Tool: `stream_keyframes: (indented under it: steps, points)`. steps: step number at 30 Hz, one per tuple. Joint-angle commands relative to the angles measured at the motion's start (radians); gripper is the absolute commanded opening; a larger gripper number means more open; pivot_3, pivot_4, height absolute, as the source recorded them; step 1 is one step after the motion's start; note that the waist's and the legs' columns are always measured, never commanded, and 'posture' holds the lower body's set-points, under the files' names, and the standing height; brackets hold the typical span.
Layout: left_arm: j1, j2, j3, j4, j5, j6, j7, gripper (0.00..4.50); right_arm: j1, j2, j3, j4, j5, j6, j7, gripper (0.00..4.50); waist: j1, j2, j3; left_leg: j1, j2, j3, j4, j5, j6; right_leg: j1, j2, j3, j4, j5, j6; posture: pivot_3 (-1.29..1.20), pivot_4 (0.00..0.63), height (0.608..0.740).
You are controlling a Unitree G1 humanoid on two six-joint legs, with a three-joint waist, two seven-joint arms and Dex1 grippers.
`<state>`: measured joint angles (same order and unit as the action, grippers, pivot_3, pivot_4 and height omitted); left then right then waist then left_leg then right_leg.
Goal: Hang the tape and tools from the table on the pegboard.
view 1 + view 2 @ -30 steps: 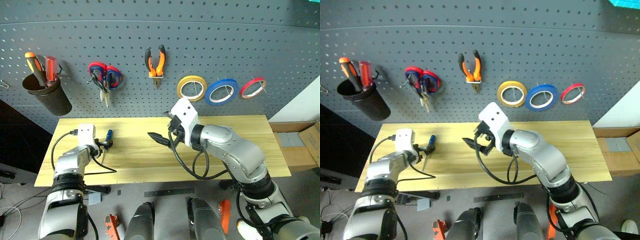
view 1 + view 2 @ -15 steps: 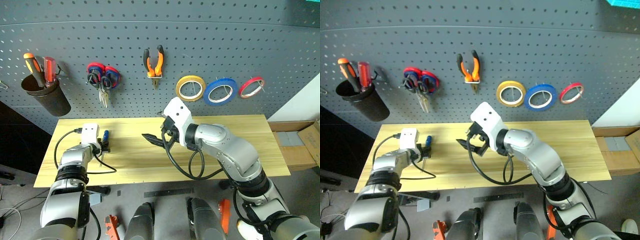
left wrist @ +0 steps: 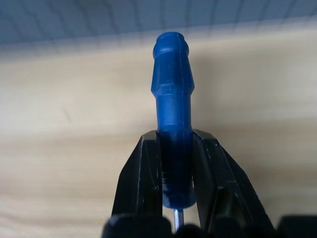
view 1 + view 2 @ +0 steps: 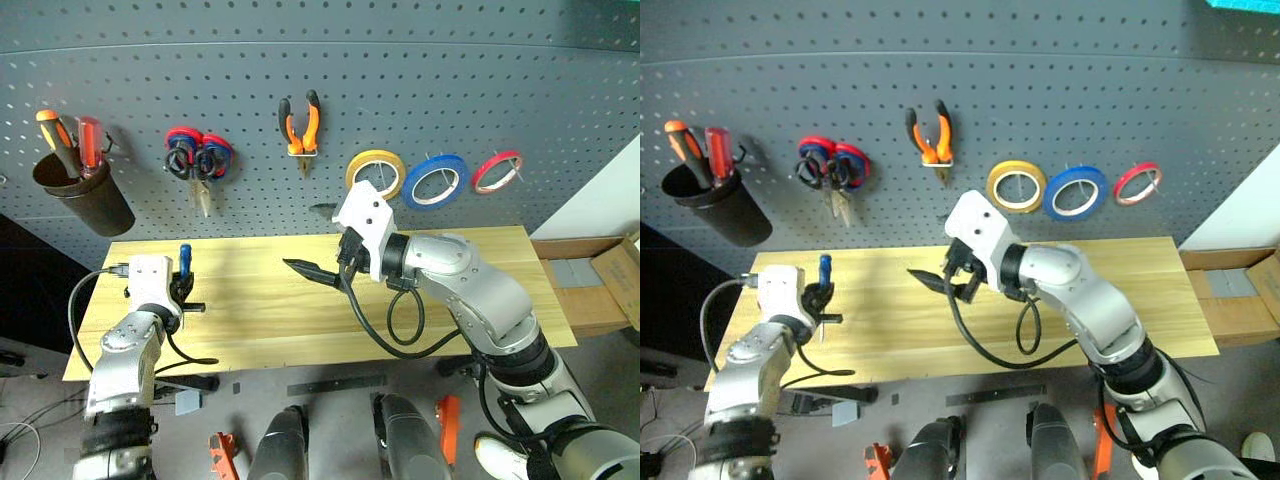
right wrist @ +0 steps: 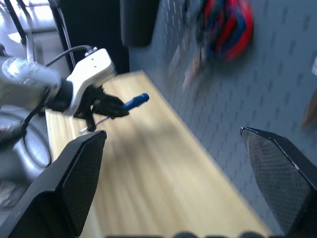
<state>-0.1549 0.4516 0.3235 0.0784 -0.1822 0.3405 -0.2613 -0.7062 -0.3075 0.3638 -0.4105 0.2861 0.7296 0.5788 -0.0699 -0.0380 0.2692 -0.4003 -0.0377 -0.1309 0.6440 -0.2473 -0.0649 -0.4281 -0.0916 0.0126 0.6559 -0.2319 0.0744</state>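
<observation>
The left claw (image 3: 173,198) grips the blue screwdriver (image 3: 172,124) above the tabletop (image 4: 300,300); the right claw (image 4: 318,240) hangs wide open, empty.

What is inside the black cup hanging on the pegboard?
Two screwdrivers stand in the black cup on the pegboard: an orange-handled one and a red-handled one. Their shafts and tips are hidden by the cup wall.

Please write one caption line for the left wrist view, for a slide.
Left gripper shut on the blue-handled screwdriver, handle pointing away over the wooden table.
</observation>
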Motion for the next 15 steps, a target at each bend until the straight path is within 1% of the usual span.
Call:
stream_keyframes:
  steps: [1, 4, 8, 11, 15]
  points:
    - [0.068, -0.015, 0.065, -0.212, -0.019, -0.078, 0.031, 0.50, -0.007, -0.016, -0.055, -0.057, 0.057, -0.049, 0.078, 4.50, 0.009, 0.000, 0.000, 0.000, 0.000, 0.000, 0.000, 0.000, 0.000, 0.000, 0.000, 0.000, 0.000, 0.000, 0.000, -0.04, 0.191, 0.740]
    - [0.086, -0.011, 0.095, -0.313, 0.002, -0.119, 0.068, 0.50, 0.001, -0.042, -0.073, -0.082, 0.105, -0.062, 0.146, 4.50, 0.018, -0.001, -0.001, 0.000, 0.000, 0.000, 0.000, 0.000, 0.000, 0.000, 0.000, 0.000, 0.000, 0.000, 0.000, -0.02, 0.179, 0.740]
    - [0.043, 0.019, 0.144, -0.429, 0.021, -0.159, 0.115, 0.50, -0.006, -0.067, -0.088, -0.063, 0.108, -0.085, 0.178, 4.50, 0.035, -0.004, -0.005, 0.000, 0.000, 0.000, 0.001, 0.000, 0.000, 0.001, 0.001, -0.001, 0.000, 0.000, 0.000, -0.01, 0.167, 0.740]
    - [-0.020, 0.044, 0.172, -0.455, 0.004, -0.144, 0.131, 0.50, -0.017, -0.073, -0.097, -0.037, 0.098, -0.103, 0.187, 4.50, 0.040, -0.004, -0.013, 0.000, 0.000, 0.000, 0.001, 0.000, 0.000, 0.002, 0.001, -0.001, 0.000, 0.000, 0.000, 0.00, 0.159, 0.740]
    - [-0.155, 0.096, 0.207, -0.405, -0.024, -0.137, 0.144, 0.50, -0.036, -0.066, -0.103, -0.001, 0.083, -0.125, 0.182, 4.50, 0.041, -0.006, -0.018, 0.001, 0.000, 0.000, 0.001, 0.000, 0.000, 0.003, 0.001, -0.002, 0.000, 0.000, 0.000, 0.00, 0.154, 0.740]
